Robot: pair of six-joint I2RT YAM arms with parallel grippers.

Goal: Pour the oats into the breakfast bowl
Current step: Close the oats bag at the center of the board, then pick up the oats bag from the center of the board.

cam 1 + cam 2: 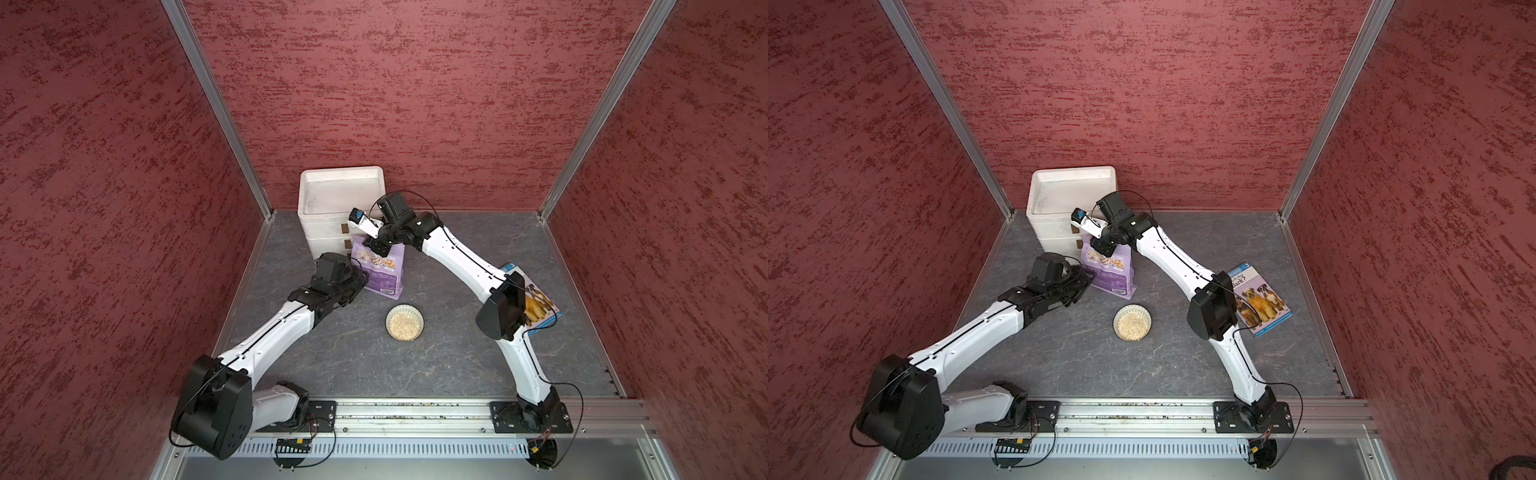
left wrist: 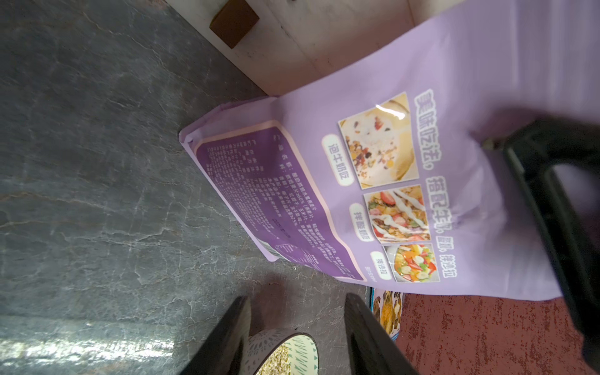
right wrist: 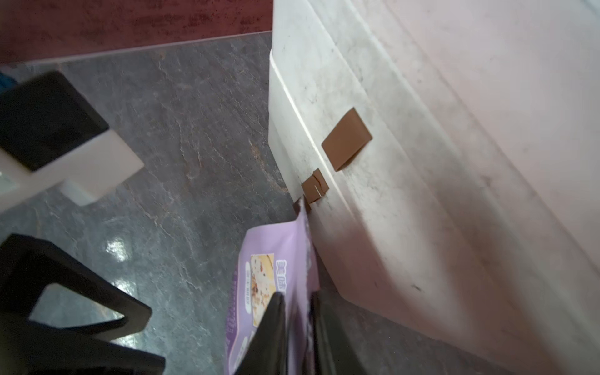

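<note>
The oats point(image 1: 404, 325) lie in the breakfast bowl point(image 1: 405, 308), low centre of the frame; the purple pouch point(image 1: 380, 272) stands upright just above it.
The left hand point(image 1: 361, 278), spread and empty, sits beside the pouch's left edge, nearer the bowl. The right hand point(image 3: 297, 302) straddles the pouch's top edge; whether it pinches, I cannot tell. Pouch mouth hidden; white drawer box point(image 1: 324, 232) behind.

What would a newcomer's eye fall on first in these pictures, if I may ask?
The lavender pouch stands before the white drawer box at the back of the table, with the right gripper at its top edge. In front of it sits the breakfast bowl, already holding oats. The left gripper is open beside the pouch.
</note>
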